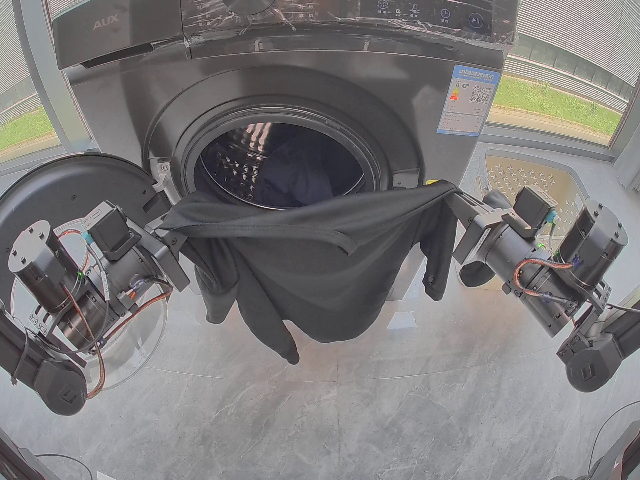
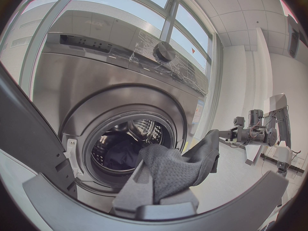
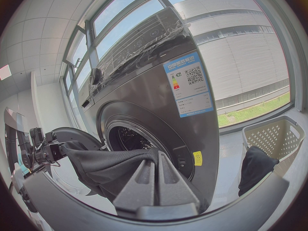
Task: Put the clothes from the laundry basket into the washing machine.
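Note:
A black shirt (image 1: 320,261) hangs stretched between my two grippers, right in front of the open drum (image 1: 280,161) of the grey washing machine (image 1: 300,81). My left gripper (image 1: 172,229) is shut on its one end, by the drum's left rim. My right gripper (image 1: 453,198) is shut on the other end, by the drum's right rim. In the left wrist view the shirt (image 2: 179,170) drapes over the left gripper (image 2: 150,174). The right wrist view shows the right gripper (image 3: 157,159) pinching the cloth (image 3: 106,164). Dark clothes (image 1: 297,171) lie inside the drum.
The machine's round door (image 1: 67,188) stands open at the left, behind my left arm. A beige laundry basket (image 3: 288,125) sits on the floor right of the machine, with a dark garment (image 3: 255,167) hanging over its rim. Grey tiled floor (image 1: 347,401) lies in front.

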Robot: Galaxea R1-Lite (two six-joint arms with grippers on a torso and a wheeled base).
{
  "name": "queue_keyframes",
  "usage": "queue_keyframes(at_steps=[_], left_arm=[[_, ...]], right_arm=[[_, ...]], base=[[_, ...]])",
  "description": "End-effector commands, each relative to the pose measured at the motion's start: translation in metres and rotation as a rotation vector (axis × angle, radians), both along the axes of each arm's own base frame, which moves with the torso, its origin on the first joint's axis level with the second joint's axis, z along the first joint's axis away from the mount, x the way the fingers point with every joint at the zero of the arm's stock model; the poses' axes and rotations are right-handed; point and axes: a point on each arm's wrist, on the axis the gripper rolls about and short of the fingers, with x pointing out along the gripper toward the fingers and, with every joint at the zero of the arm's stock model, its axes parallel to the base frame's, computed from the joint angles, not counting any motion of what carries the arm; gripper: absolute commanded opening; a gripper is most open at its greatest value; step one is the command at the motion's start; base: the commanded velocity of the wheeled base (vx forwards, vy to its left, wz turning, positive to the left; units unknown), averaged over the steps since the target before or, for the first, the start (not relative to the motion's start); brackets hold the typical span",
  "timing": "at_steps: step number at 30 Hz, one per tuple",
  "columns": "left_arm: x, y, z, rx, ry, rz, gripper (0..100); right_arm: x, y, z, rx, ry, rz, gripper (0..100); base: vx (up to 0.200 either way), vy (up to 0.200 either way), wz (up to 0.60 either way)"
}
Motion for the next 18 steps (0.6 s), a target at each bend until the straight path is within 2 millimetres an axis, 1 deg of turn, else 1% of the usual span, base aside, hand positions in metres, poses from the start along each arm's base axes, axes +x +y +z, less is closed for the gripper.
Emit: queue_keyframes(at_steps=[1,7,9,12,14,15,16,18], left_arm=[[0.004,-0.002,-0.006,0.007,0.022,-0.005,0],[0.003,-0.004,-0.007,0.009,0.024,-0.015,0],[0.002,-0.008,-0.005,0.007,0.019,-0.029,0],[0.0,-0.02,0.0,-0.001,-0.003,-0.074,0],[-0.001,-0.023,0.001,-0.004,-0.01,-0.084,0],[0.001,-0.025,0.005,-0.008,-0.023,-0.092,0],[0.003,-0.026,0.007,-0.012,-0.031,-0.095,0],[0.009,-0.03,0.01,-0.019,-0.048,-0.1,0]], right_arm=[[-0.001,0.0,0.002,0.003,-0.005,0.001,0],[-0.001,0.0,0.0,-0.001,0.0,0.004,0],[-0.001,0.0,-0.001,-0.003,0.002,0.005,0],[-0.001,0.0,-0.003,-0.009,0.011,0.007,0],[-0.003,0.001,-0.005,-0.013,0.018,0.014,0],[-0.006,0.003,-0.011,-0.028,0.041,0.022,0],[-0.007,0.004,-0.015,-0.035,0.052,0.027,100],[-0.011,0.01,-0.029,-0.069,0.104,0.051,100]], base=[[0.0,0.0,0.0],[0.0,0.0,0.0],[0.0,0.0,0.0],[0.0,0.0,0.0],[0.0,0.0,0.0],[0.0,0.0,0.0],[0.0,0.0,0.0],[0.0,0.0,0.0]])
